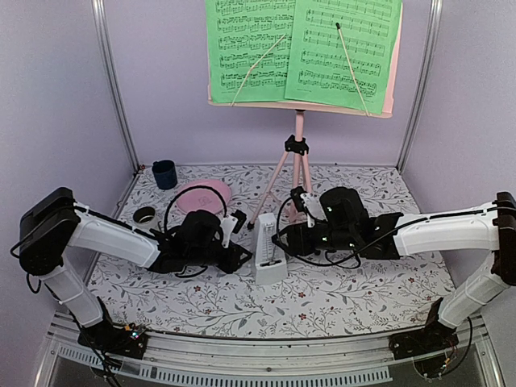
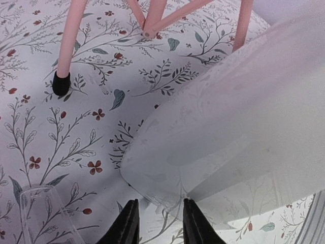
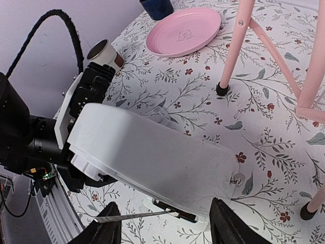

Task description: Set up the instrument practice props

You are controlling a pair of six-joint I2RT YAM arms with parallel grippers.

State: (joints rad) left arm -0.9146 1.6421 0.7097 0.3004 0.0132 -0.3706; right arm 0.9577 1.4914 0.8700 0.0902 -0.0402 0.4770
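At table centre, on the floral table cover [image 1: 363,290], the white pyramid metronome [image 1: 270,250] sits between both arms, just in front of the tripod feet of the pink music stand [image 1: 300,137]. Left gripper [image 2: 160,213]: part open and empty, its fingertips just beside the metronome's left side. Right gripper [image 3: 162,223]: released, jaws open in front of the metronome's face, by its pendulum rod. Green sheet-music pages [image 1: 250,48] rest on the stand's desk. Pink plate [image 1: 211,192] and dark blue cup [image 1: 164,173] lie at rear left.

No words can be read; the green sheet-music pages [image 1: 302,48] bear only printed notes
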